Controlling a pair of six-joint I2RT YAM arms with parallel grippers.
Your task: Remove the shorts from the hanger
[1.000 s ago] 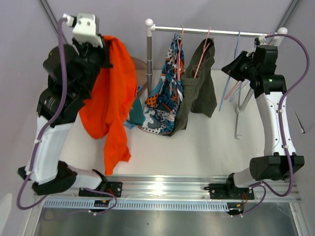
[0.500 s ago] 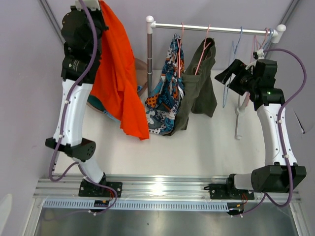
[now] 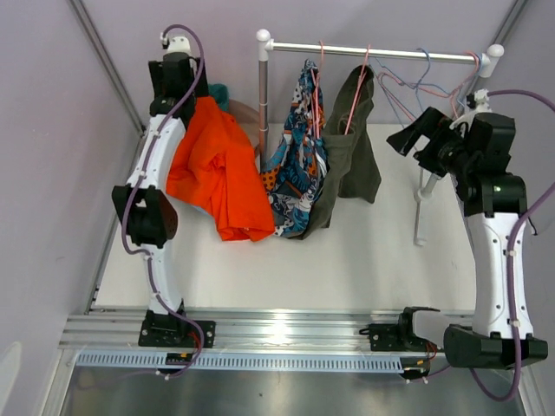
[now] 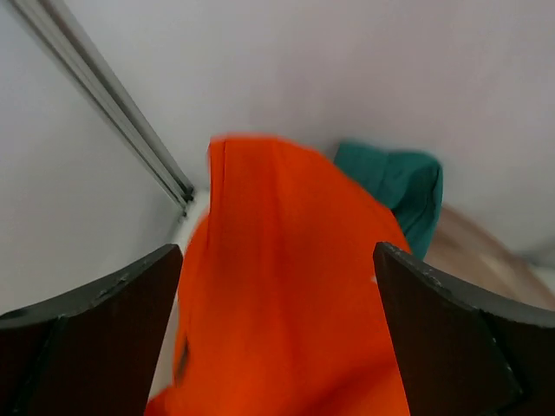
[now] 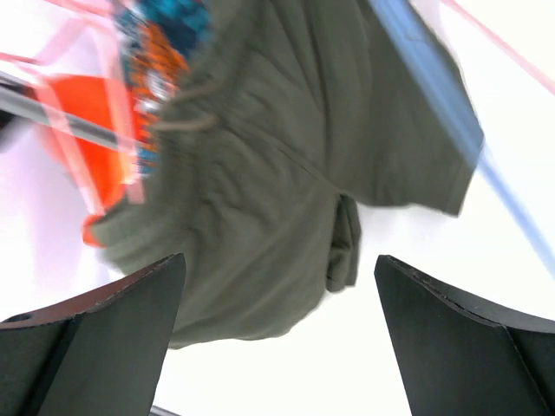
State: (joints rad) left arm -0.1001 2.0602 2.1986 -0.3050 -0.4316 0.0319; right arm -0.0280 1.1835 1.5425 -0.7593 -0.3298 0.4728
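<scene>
Top view: your left gripper (image 3: 178,74), jaws apart, hangs upper left above the orange shorts (image 3: 217,173) heaped on the table (image 3: 373,243). The printed shorts (image 3: 299,165) and olive shorts (image 3: 351,147) hang from the rail (image 3: 390,55). Your right gripper (image 3: 414,139), also spread, sits near empty hangers (image 3: 408,82) that could snag it. Left wrist: wall frame (image 4: 104,95) close at left, teal shorts (image 4: 399,186) right. Right wrist: olive cloth fills the centre; a hard tug could tip the rail; bare table lower right.
</scene>
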